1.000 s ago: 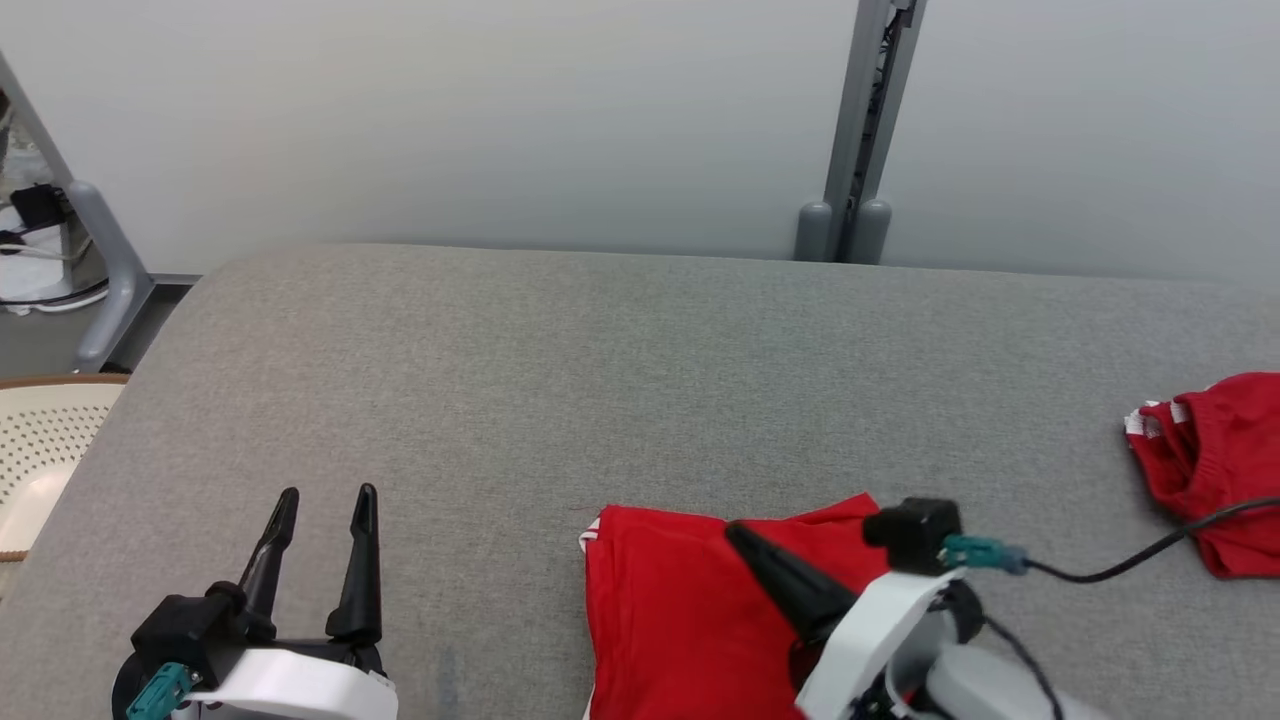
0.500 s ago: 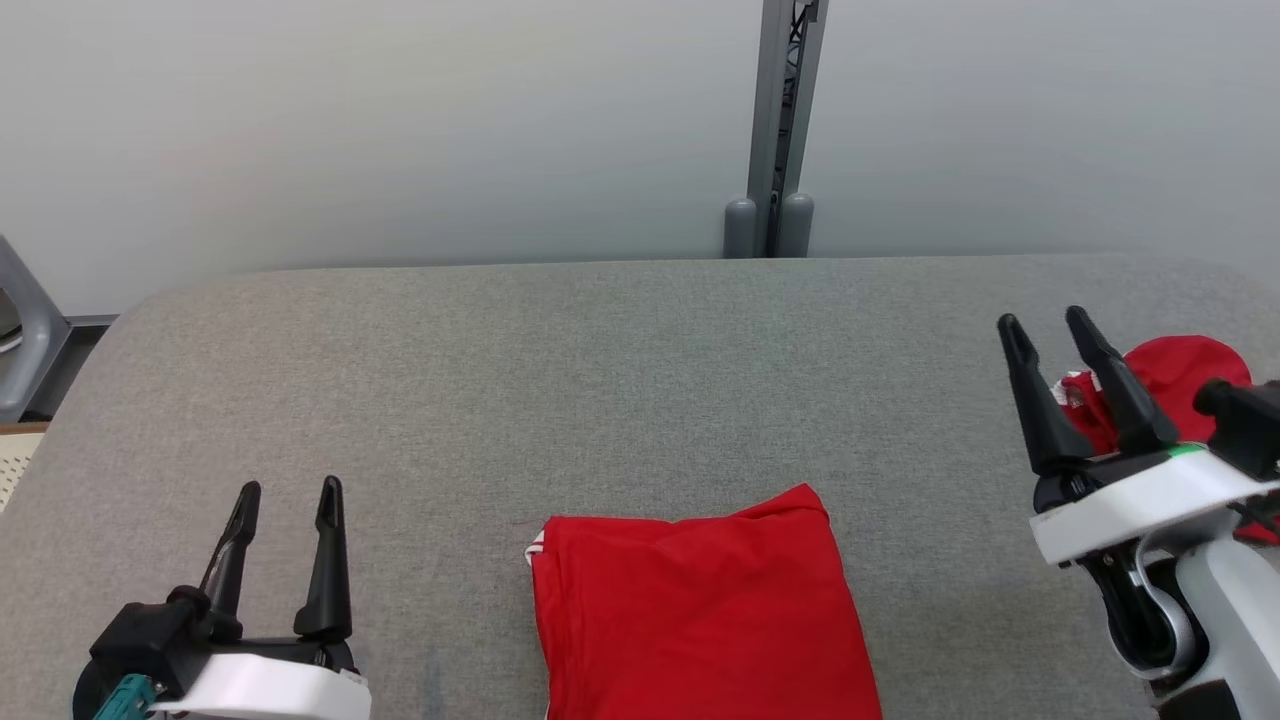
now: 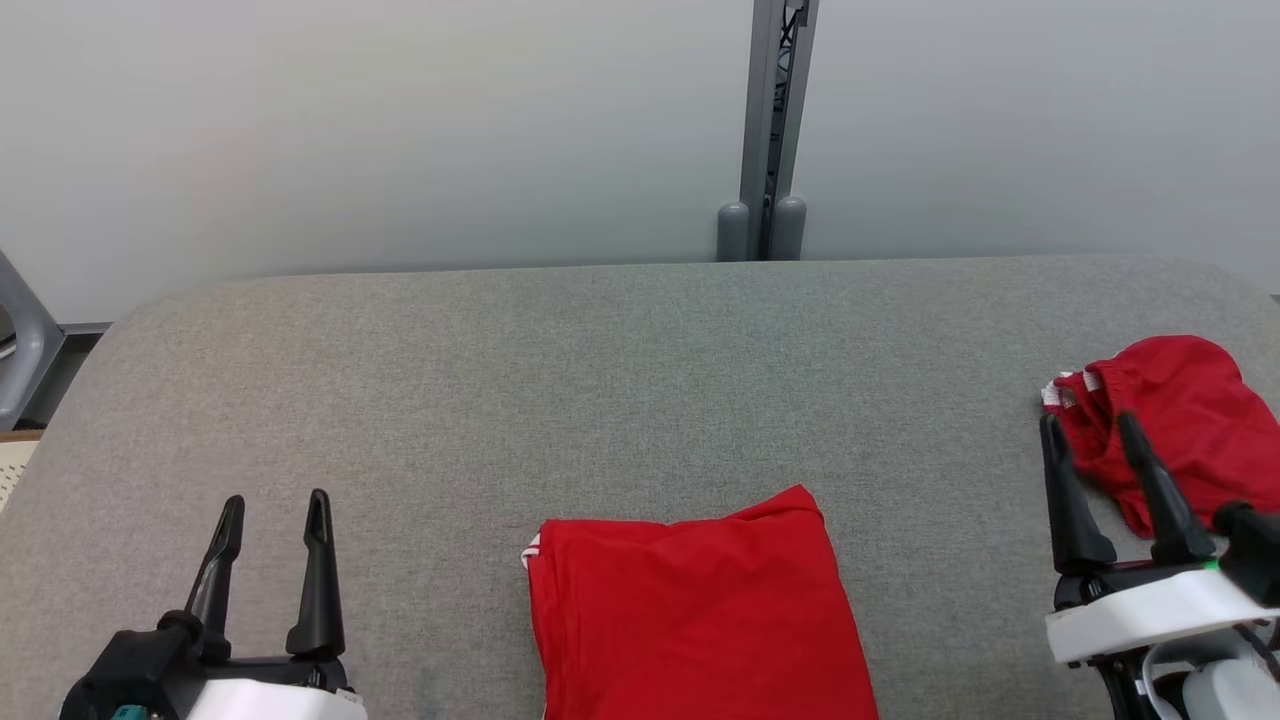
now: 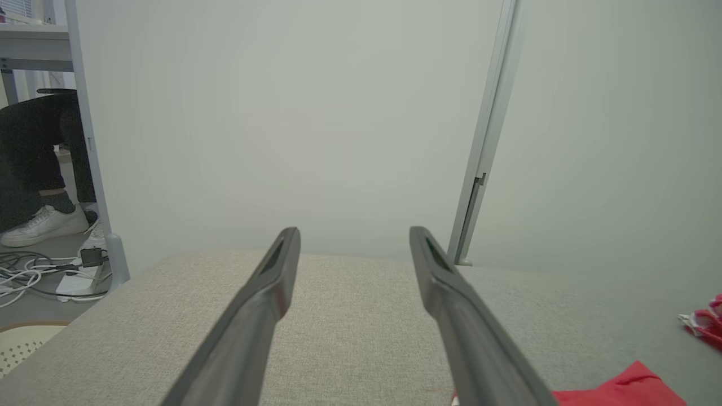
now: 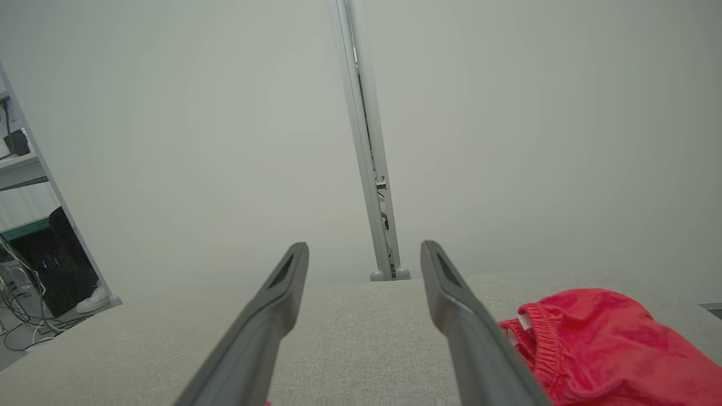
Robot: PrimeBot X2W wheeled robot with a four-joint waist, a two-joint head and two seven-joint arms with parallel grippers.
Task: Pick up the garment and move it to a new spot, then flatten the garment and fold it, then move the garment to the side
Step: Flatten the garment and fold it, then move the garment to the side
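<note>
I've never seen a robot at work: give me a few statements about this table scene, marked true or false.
1. The folded red cloth garment lies flat on the grey fabric-covered table. True.
2. The right gripper is clamped on the folded garment. False: it is open and empty, well off to that garment's right.
3. A second, crumpled red garment lies near the table's right end. True.
4. The left gripper is shut. False: its two dark fingers stand apart, holding nothing.

Grey fabric worktop (image 3: 600, 380) is backed by pale wall panels (image 3: 350, 130), which are joined at a grey upright post (image 3: 775, 100). At the left wrist view's left edge, a person's white shoe (image 4: 42, 225) is seen on the floor near tangled cables (image 4: 28, 273).
</note>
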